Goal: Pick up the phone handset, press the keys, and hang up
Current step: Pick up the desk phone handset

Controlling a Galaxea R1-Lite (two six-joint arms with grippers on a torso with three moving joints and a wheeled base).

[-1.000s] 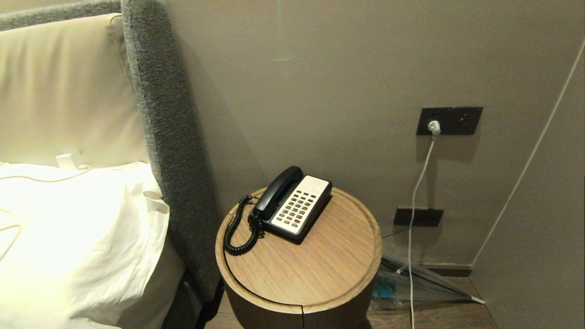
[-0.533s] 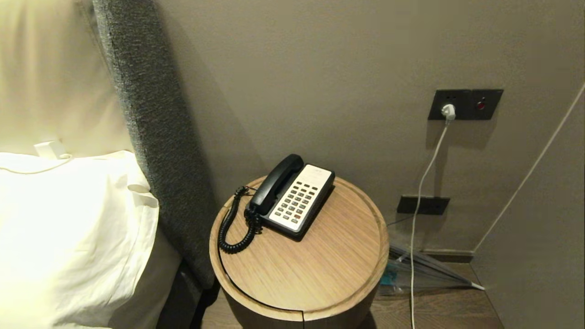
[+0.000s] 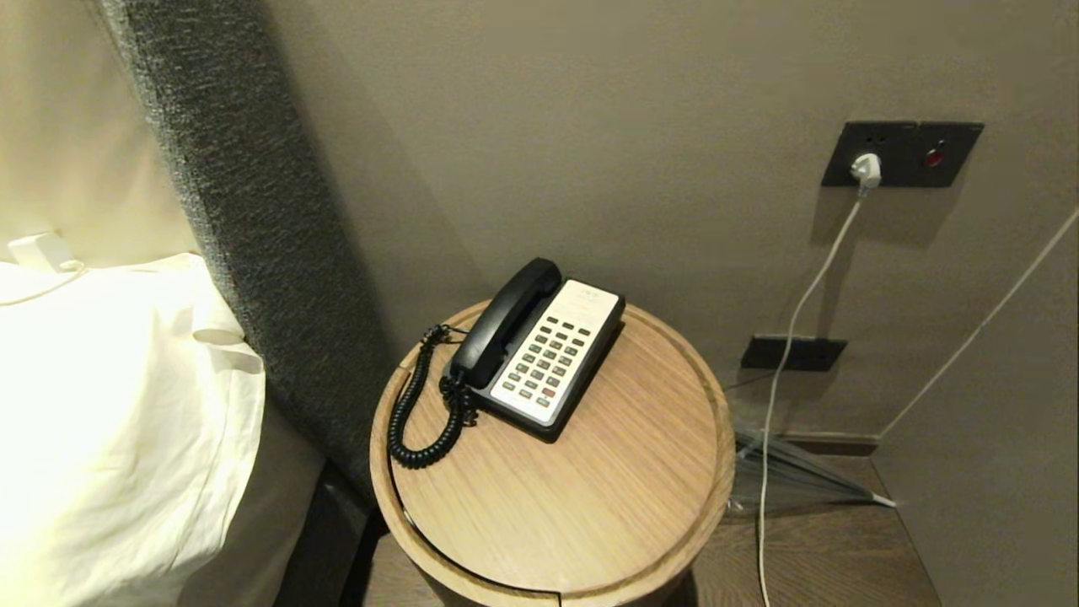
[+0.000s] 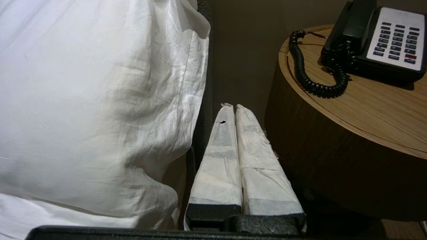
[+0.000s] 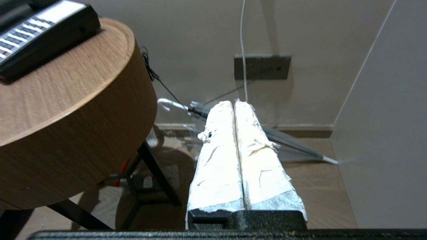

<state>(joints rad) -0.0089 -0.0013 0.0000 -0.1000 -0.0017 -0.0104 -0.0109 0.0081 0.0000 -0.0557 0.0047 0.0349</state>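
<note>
**Handset up on the table, both grippers low and closed**

The left gripper (image 4: 235,108) was pressed shut and held nothing, low between the pillow (image 4: 100,100) and the round wooden table (image 4: 333,160). The phone handset (image 3: 504,322) lay above and ahead of it, on the phone base (image 3: 556,358), its long side running toward the wall (image 3: 632,126). The left gripper looked nearer. The right gripper (image 5: 234,103) was shut too. Its view showed only part of the handset.

no readable text anywhere. the black desk phone with pale keypad panel (image 3: 552,358) has small key rows and a faint mark at the panel's top, all too small to read.
</note>
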